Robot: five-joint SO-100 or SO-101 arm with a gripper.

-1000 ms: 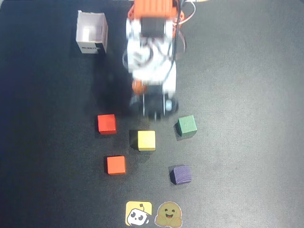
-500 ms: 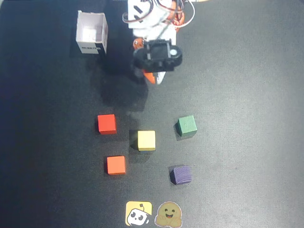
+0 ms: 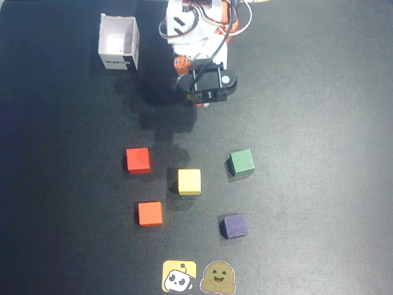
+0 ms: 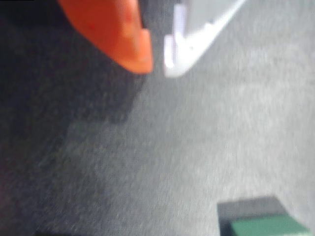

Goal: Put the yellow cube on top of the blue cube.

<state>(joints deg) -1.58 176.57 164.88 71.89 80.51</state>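
The yellow cube (image 3: pixel 189 182) lies on the black mat in the overhead view, in the middle of a loose group of cubes. No bright blue cube shows in either view. My gripper (image 3: pixel 202 103) hangs under the folded arm at the back, well away from the yellow cube. In the wrist view my gripper (image 4: pixel 158 66) is blurred; the orange finger (image 4: pixel 123 34) and the white finger (image 4: pixel 197 29) have their tips almost together with nothing between them.
Round the yellow cube lie a red cube (image 3: pixel 138 160), an orange cube (image 3: pixel 150 214), a green cube (image 3: pixel 241 163) (image 4: pixel 266 226) and a dark purple cube (image 3: pixel 234 225). An open white box (image 3: pixel 118 43) stands at the back left. Two flat stickers (image 3: pixel 179 276) lie at the front edge.
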